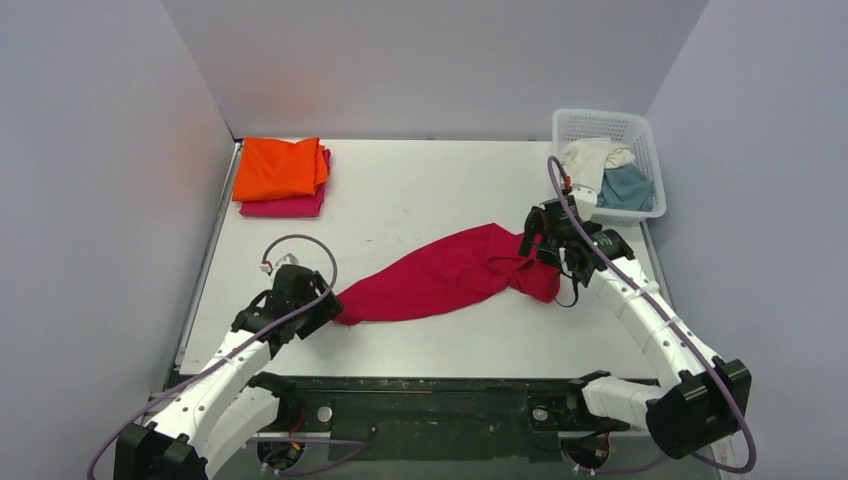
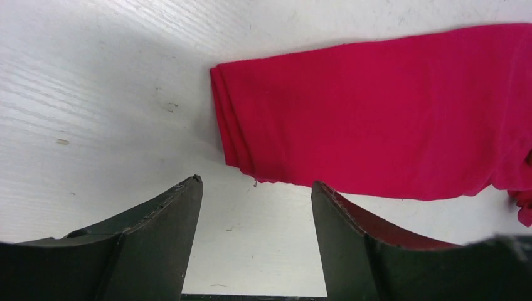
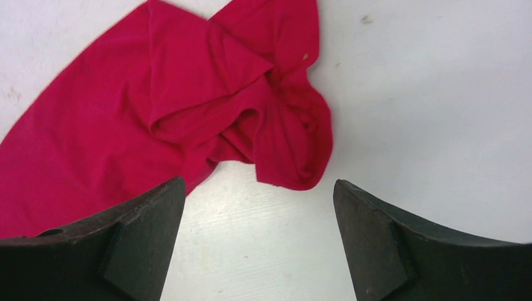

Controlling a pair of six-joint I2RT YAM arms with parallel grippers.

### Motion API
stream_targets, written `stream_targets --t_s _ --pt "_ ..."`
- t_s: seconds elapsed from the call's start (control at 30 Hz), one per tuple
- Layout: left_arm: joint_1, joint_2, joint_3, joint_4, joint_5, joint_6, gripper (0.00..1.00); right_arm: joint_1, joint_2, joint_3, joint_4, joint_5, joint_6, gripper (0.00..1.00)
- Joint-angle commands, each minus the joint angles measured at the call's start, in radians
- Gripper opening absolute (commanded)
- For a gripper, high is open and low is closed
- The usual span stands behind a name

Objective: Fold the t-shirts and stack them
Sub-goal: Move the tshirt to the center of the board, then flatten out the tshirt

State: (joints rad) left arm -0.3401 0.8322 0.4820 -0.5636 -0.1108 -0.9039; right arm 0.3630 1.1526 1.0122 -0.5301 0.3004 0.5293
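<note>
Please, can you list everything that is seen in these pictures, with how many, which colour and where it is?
red t-shirt: one, crimson, spread loosely across the middle of the table, its right end bunched
orange t-shirt: one, orange, folded, on top of the pink one at the far left corner
pink t-shirt: one, magenta, folded, under the orange one
basket: one, white lattice plastic, far right corner
cream t-shirt: one, cream white, crumpled in the basket
teal t-shirt: one, teal blue, in the basket beside the cream one
table: one, white
left gripper: one, black fingers, open, empty, at the red t-shirt's left end
right gripper: one, black fingers, open, empty, at its bunched right end
</note>
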Motion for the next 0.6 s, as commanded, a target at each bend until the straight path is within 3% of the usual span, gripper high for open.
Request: stream_targets --t_s 0.0,0.2,0.43,0.57 --pt "0.006 -0.023 -0.060 0.138 0.107 0.008 0.73 0.029 0.109 -0.003 0.073 -0.173 -0.040 0.81" --pt "0.011 0.048 -0.102 0.308 0.086 -0.030 0.66 0.148 0.358 0.156 0.056 -0.126 -0.103 0.77" --pt "0.027 0.187 -0.086 0.397 0.080 -0.007 0.59 0.195 0.582 0.265 0.047 -0.080 -0.045 0.70" --pt "0.029 0.260 -0.071 0.415 0.078 0.007 0.40 0.199 0.629 0.274 0.058 -0.051 -0.006 0.68"
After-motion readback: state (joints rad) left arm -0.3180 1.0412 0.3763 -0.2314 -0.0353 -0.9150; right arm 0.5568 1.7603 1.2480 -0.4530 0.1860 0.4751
